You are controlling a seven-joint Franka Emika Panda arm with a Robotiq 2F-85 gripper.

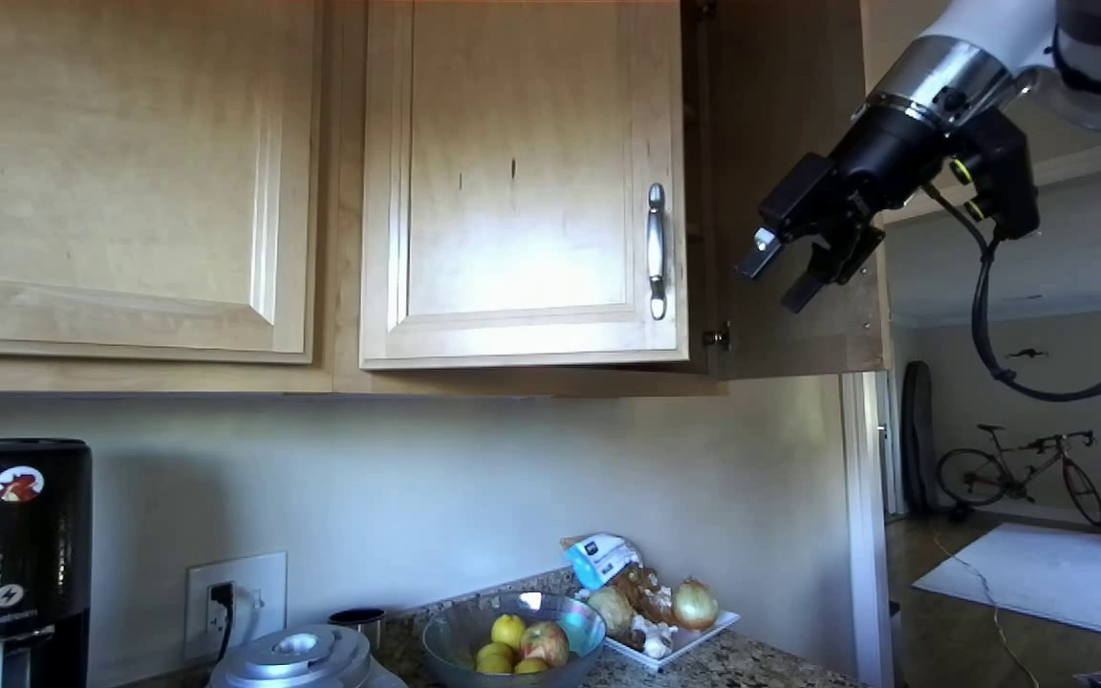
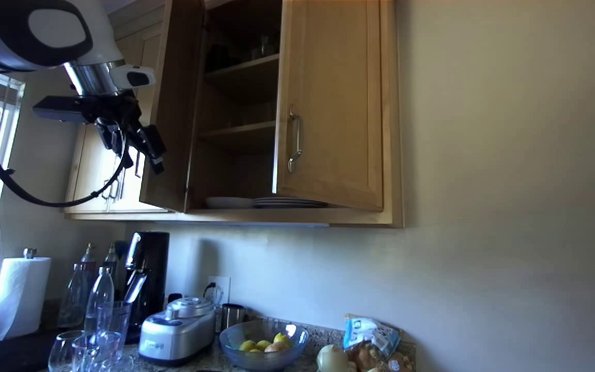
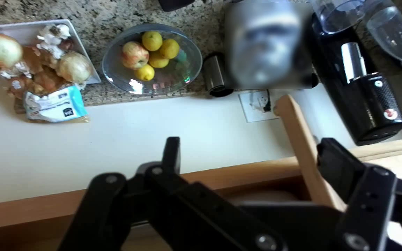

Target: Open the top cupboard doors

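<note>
Both top cupboard doors stand open. The door on the coffee machine's side shows its front and silver bar handle (image 1: 657, 250) in an exterior view (image 1: 522, 182), and its inner face in an exterior view (image 2: 176, 119). The door on the onion side shows its dark inner face (image 1: 789, 124) and, elsewhere, its front (image 2: 333, 103) with a bar handle (image 2: 295, 139). My gripper (image 1: 773, 284) (image 2: 143, 164) is open and empty in front of the cupboard. In the wrist view (image 3: 250, 141), the coffee-machine-side door's edge (image 3: 300, 150) appears between the fingers, nearer the right one; contact is unclear.
Inside are shelves (image 2: 246, 70) and plates (image 2: 287, 202). A wider door (image 1: 111, 182) without visible handle adjoins. Below are a glass fruit bowl (image 2: 264, 356), onions (image 1: 694, 604), a silver appliance (image 2: 176, 336), a black coffee machine (image 1: 15, 564) and glasses (image 2: 65, 354).
</note>
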